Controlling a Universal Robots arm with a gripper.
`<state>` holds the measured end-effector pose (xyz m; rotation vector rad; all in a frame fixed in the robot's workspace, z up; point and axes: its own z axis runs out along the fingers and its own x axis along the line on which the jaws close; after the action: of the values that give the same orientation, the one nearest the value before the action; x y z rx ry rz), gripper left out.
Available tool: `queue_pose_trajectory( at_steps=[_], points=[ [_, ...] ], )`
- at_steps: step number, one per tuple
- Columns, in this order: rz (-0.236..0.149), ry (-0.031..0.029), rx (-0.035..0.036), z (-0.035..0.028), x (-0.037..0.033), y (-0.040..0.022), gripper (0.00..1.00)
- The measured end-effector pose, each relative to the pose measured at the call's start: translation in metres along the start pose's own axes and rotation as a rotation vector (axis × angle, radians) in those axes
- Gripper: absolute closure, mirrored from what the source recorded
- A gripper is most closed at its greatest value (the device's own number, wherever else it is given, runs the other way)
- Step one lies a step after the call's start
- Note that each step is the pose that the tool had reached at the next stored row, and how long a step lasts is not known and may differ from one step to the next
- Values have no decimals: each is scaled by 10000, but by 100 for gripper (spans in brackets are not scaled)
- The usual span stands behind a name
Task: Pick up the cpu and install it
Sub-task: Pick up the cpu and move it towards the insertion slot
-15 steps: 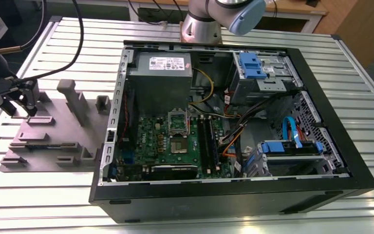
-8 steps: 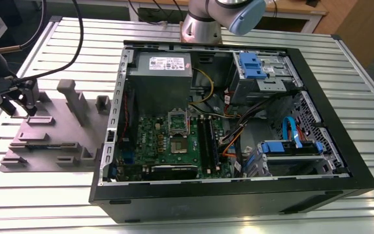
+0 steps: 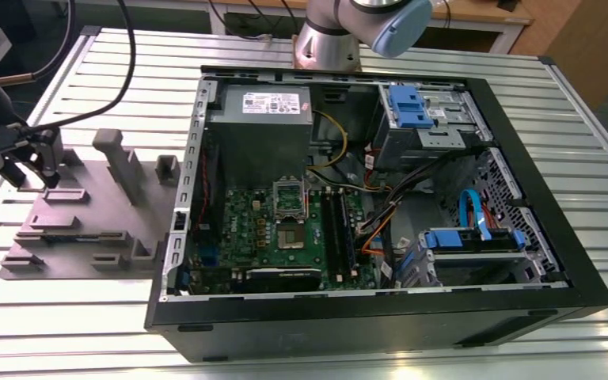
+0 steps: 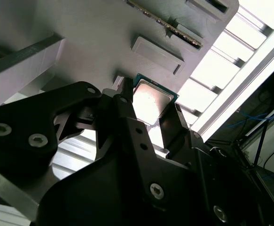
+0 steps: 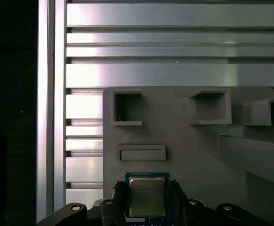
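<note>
Claw (image 4: 148, 110): narrow, pinching the cpu (image 4: 152, 98) by two opposite edges. The cpu: midway in the claw, close over the fixture (image 4: 94, 42). Risk: your hold is on thin edges; any tilt or jolt may twist it loose.

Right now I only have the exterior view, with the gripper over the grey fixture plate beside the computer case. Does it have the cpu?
Observer: Yes. In both wrist views the cpu sits between the fingers of the gripper, which press its opposite edges.
Operator: Which face is up, and where on the plate is it?
Observer: In the first wrist view its silver metal top faces the camera. It is next to a raised rectangular frame on the fixture plate. I cannot tell if it is lifted clear.
</note>
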<state>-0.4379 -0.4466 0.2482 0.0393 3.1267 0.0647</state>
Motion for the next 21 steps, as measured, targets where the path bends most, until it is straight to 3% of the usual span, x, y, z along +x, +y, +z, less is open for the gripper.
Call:
queue_pose_trajectory(
  at_steps=[21],
  points=[
    [0,1,1,-45,-1,2,53]
  ],
)
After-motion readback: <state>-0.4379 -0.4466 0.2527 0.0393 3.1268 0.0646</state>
